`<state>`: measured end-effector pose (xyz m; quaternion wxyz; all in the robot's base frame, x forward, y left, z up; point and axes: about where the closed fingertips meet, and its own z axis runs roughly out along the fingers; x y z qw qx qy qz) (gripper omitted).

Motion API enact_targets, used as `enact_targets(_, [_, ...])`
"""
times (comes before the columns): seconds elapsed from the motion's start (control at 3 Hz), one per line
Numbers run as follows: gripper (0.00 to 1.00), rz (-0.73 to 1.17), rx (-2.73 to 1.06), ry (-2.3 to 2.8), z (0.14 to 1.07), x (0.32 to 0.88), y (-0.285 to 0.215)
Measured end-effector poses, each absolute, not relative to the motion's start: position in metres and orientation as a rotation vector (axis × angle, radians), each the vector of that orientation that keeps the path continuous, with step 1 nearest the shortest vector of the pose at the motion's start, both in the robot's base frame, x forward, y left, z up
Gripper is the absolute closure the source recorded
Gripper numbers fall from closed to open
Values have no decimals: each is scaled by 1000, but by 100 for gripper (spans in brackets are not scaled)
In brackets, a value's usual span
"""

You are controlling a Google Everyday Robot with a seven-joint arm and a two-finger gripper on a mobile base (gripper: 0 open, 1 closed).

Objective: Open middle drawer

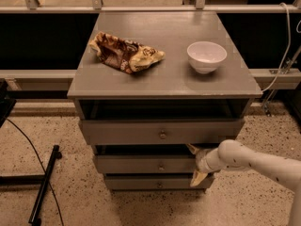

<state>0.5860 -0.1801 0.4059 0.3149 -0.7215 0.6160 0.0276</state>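
The grey cabinet has three drawer fronts, one above another. The middle drawer (150, 164) is the mid-sized front with a small round knob (161, 167) at its centre. It stands slightly forward, with a dark gap above it. My gripper (195, 164) is on a white arm that comes in from the lower right. It is at the right end of the middle drawer front. Its tan fingers are spread apart, one above the front's top edge and one (197, 178) below its bottom edge. The gripper holds nothing.
The top drawer (160, 132) sticks out furthest and the slim bottom drawer (155, 182) sits below. On the cabinet top (164, 79) lie a crumpled brown snack bag (126, 53) and a white bowl (206, 56). A black stand and cable (44, 182) lie on the floor to the left.
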Motion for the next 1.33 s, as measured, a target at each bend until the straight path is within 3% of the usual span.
enact_targets(0.33, [26, 82, -1909, 1652, 405, 578, -185])
enact_targets(0.67, [38, 121, -1904, 1659, 409, 565, -190])
enact_targets(1.33, [37, 273, -1901, 1661, 409, 527, -193])
